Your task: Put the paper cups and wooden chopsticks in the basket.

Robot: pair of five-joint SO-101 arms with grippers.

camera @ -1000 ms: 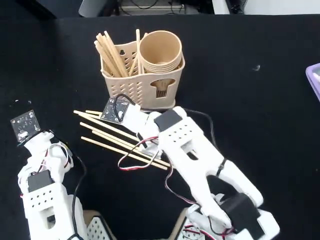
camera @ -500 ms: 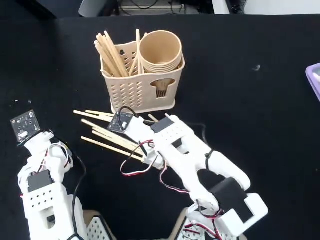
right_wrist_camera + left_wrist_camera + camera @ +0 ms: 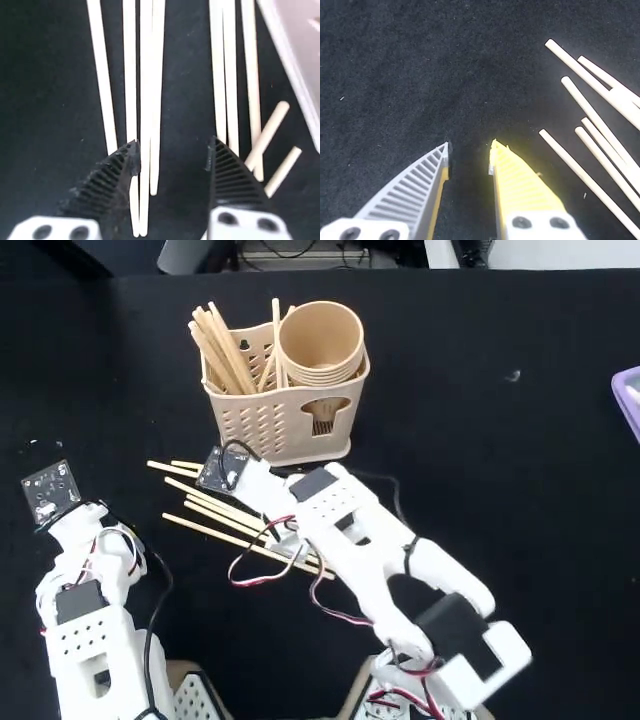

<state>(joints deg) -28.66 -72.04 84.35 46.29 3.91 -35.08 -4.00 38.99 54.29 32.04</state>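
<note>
Partly done: cups in, some sticks out.
High: paper cups and several chopsticks in basket; loose chopsticks on table at basket's 7 o'clock. L wrist: left gripper jaws apart, empty, over bare table beside loose chopsticks. R wrist: right gripper jaws apart, straddling loose chopsticks, none clamped.

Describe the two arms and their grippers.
The left arm and right arm are white plastic with black motors and red, white and black wires. The left gripper has one grey and one yellow ribbed finger; the right gripper, two black.
</note>
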